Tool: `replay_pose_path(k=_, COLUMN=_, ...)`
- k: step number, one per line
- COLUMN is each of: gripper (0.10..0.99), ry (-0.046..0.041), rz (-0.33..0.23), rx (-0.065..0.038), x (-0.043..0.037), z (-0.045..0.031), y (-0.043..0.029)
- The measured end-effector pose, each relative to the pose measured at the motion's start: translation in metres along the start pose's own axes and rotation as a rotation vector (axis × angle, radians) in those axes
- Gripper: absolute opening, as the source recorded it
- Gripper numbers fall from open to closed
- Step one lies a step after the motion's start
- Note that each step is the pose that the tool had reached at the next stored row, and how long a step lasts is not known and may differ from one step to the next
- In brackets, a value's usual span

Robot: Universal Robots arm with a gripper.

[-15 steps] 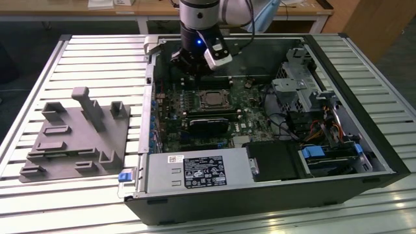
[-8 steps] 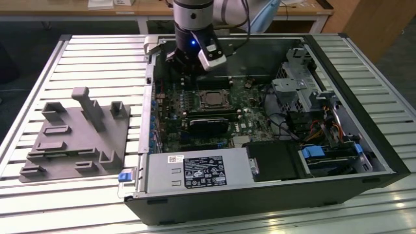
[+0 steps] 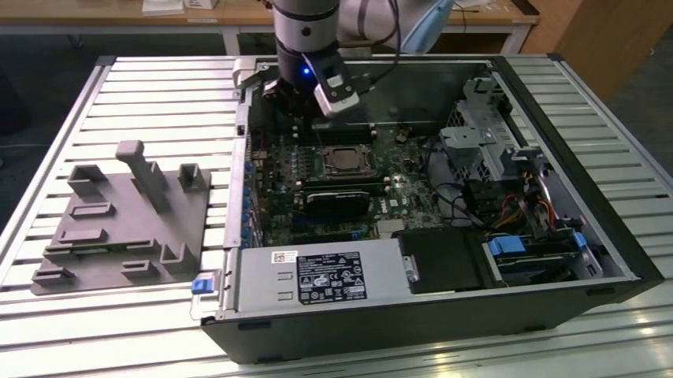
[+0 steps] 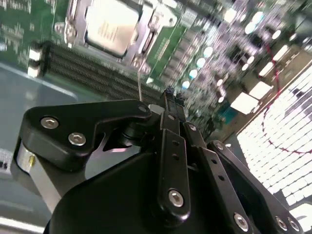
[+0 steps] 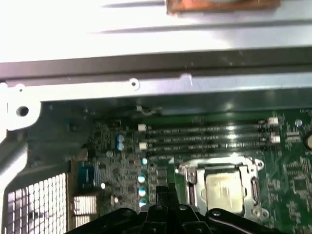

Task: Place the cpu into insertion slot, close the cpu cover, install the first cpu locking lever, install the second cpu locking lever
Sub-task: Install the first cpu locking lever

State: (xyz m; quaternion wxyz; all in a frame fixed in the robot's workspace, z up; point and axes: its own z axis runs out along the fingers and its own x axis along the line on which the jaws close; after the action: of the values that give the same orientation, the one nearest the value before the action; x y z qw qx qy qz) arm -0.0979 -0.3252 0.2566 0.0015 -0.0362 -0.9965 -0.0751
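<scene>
1. Above the motherboard (image 3: 405, 193) of the open computer case (image 3: 552, 106), the gripper (image 4: 170, 96) hangs close to the insertion slot (image 3: 324, 161), beside it and not directly over it, and touches nothing that I can see.
2. Its fingers (image 4: 171, 146) are pressed together, with nothing pinched between them.
3. The CPU (image 5: 224, 189) lies flat in the slot. The CPU cover (image 5: 219, 168) is down over its edges, and the metal top shows through the cover's window. Seating the chip and closing the cover both look done.
4. In the second wrist view a thin wire rod (image 4: 139, 78) stands up just beside the socket, near the fingertips. I take it for a locking lever that is not latched, so the step in hand is probably the first lever.
5. To do this step well:
   - The closed fingertips should act as a blunt pusher on the lever's free end, never on the cover frame or the chip.
   - The push should follow the lever's own arc downward, then go sideways so the wire tucks under its hook.
   - The wire is likely springy and may slip off the narrow tips, so slow, steady pressure is safer.
   - The memory slots (image 5: 209, 134) and the small capacitors (image 5: 142, 178) sit close by, so the fingers need to stay clear of both.
</scene>
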Motion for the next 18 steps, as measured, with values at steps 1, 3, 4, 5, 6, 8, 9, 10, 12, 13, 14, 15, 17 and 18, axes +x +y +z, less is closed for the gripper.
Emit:
replay_pose_path(k=1, gripper=0.106, ry=0.0016, rz=0.000, rx=-0.019, x=0.0005, z=0.0001, y=-0.0001)
replay_pose_path(k=3, gripper=0.106, ry=0.0046, rz=-0.001, rx=-0.053, x=0.0013, z=0.0001, y=-0.0004)
replay_pose_path(k=4, gripper=0.106, ry=0.0062, rz=-0.002, rx=-0.070, x=0.0017, z=0.0001, y=-0.0005)
replay_pose_path(k=5, gripper=0.106, ry=0.0074, rz=-0.002, rx=-0.086, x=0.0020, z=0.0002, y=-0.0007)
replay_pose_path(k=6, gripper=0.106, ry=0.0085, rz=-0.002, rx=-0.099, x=0.0022, z=0.0003, y=-0.0008)
replay_pose_path(k=8, gripper=0.106, ry=0.0087, rz=-0.002, rx=-0.102, x=0.0023, z=0.0003, y=-0.0008)
replay_pose_path(k=9, gripper=0.106, ry=0.0088, rz=-0.002, rx=-0.103, x=0.0023, z=0.0003, y=-0.0007)
replay_pose_path(k=10, gripper=0.106, ry=0.0088, rz=-0.002, rx=-0.103, x=0.0023, z=0.0003, y=-0.0008)
replay_pose_path(k=12, gripper=0.106, ry=0.0087, rz=-0.002, rx=-0.103, x=0.0023, z=0.0016, y=-0.0010)
replay_pose_path(k=13, gripper=0.106, ry=0.0087, rz=-0.002, rx=-0.103, x=0.0023, z=0.0027, y=-0.0012)
replay_pose_path(k=14, gripper=0.106, ry=0.0088, rz=-0.002, rx=-0.103, x=0.0022, z=0.0039, y=-0.0013)
replay_pose_path(k=15, gripper=0.106, ry=0.0088, rz=-0.002, rx=-0.103, x=0.0022, z=0.0054, y=-0.0016)
replay_pose_path(k=17, gripper=0.106, ry=0.0089, rz=-0.002, rx=-0.103, x=0.0020, z=0.0069, y=-0.0018)
replay_pose_path(k=18, gripper=0.106, ry=0.0091, rz=-0.003, rx=-0.103, x=0.0013, z=0.0071, y=-0.0017)
